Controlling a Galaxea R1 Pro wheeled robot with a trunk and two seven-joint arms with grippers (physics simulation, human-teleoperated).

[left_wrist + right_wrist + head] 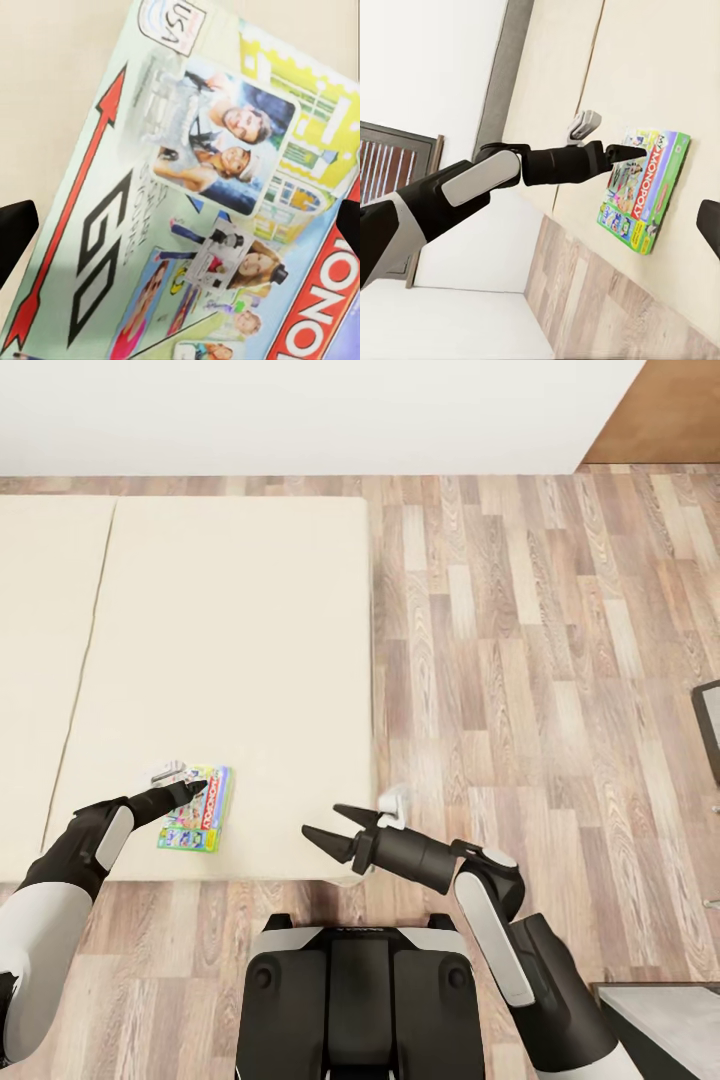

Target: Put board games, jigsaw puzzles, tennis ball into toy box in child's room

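A Monopoly board game lies flat on the beige bed, close to its near edge. My left gripper hovers right over the box's far end. In the left wrist view its two black fingertips stand wide apart at the picture's sides, open, with the printed lid between and below them. My right gripper is open and empty above the bed's near right corner. The right wrist view shows the board game with the left gripper poised at it.
Wood floor stretches to the right of the bed. A dark chair-like object stands at the right edge and a grey surface at the bottom right. A white wall runs behind the bed, with a brown door beside it.
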